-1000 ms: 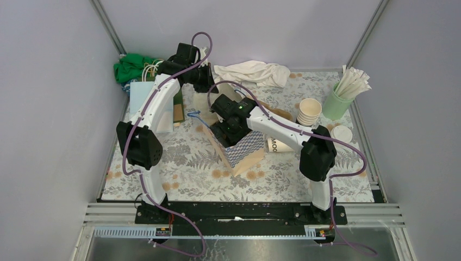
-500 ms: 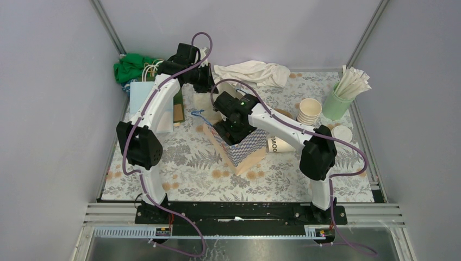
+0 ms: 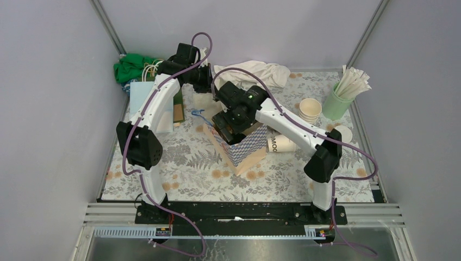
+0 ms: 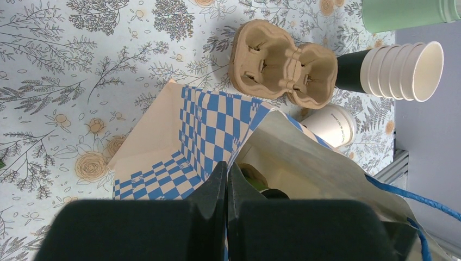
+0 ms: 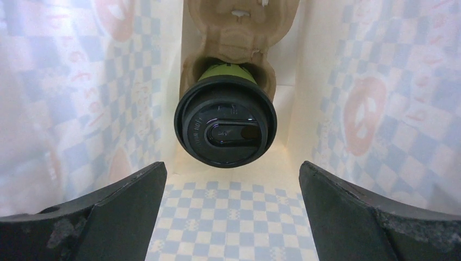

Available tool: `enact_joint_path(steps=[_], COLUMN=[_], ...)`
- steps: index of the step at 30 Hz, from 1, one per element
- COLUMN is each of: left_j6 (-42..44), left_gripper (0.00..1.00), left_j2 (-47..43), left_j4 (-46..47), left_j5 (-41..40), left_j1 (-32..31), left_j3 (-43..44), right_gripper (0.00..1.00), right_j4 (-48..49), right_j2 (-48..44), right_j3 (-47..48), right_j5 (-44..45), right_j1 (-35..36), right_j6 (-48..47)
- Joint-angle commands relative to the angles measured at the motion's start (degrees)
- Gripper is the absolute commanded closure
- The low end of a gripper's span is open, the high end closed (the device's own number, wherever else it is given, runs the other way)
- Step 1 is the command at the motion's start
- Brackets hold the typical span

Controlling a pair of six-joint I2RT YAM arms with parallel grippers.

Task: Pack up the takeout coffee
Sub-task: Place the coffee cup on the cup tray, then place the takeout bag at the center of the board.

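Left fingers [image 4: 215,190]: pressed together, seemingly pinching the rim of the checked paper bag [image 3: 242,147] and holding it open.
Change: the right arm is lifting back out of the bag and is sitting higher than a second ago.
Right fingers [image 5: 125,204]: spread wide, gripping nothing, hanging above the cup.
Coffee cup [image 5: 225,128]: green, black-lidded, sitting in one socket of the cardboard carrier [image 5: 239,27] inside the bag, nothing touching it.
Meaning: one coffee is looking packed.
Remaining: stacked paper cups [image 3: 310,111] are waiting on the bench, right of the bag.
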Motion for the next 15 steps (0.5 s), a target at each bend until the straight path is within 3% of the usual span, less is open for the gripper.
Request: enact_joint_path(steps=[1,15], left_j6=[1.3,1.7], left_gripper=[1.0,1.0], left_j2=[-2.9,-3.8], left_j4=[-0.9,-2.1], left_j5=[-1.8,-3.4], left_j1=[0.5,0.5], left_j3=[1.7,1.4], right_gripper=[0.0,0.0], right_j4=[-3.3,-5.5], right_j2=[-3.2,-6.5], right_j3=[4.4,17.2], right_j5=[1.3,1.8], right_j1=[-0.4,-0.3], right_j6=[-0.7,-1.9])
